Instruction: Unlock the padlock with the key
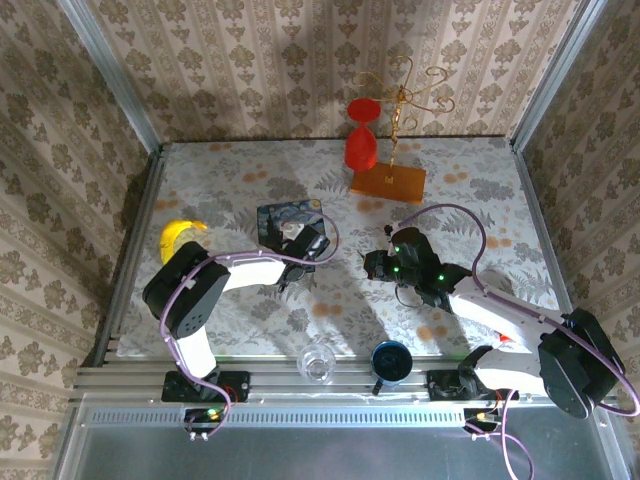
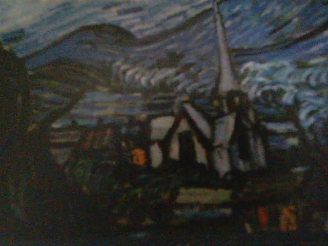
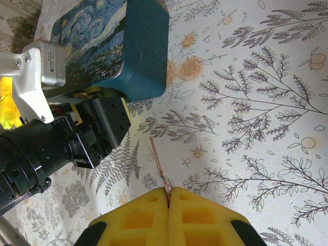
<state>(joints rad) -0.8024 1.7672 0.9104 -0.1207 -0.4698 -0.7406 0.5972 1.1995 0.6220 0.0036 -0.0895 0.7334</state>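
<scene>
The blue tin carried a swirling night-sky painting with a steepled church. The left gripper lay stretched low against the tin's near edge, its fingers hidden, so I couldn't tell their spread. To the right, the right gripper pinched a thin coppery key between closed yellow pads, blade toward the tin; the padlock was lost to me between left gripper and tin.

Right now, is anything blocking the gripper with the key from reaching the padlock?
Exactly where the padlock sits I cannot tell. Between the key in the right gripper and the blue tin lies only bare tablecloth. The left gripper sits at the tin's edge, beside that path.
</scene>
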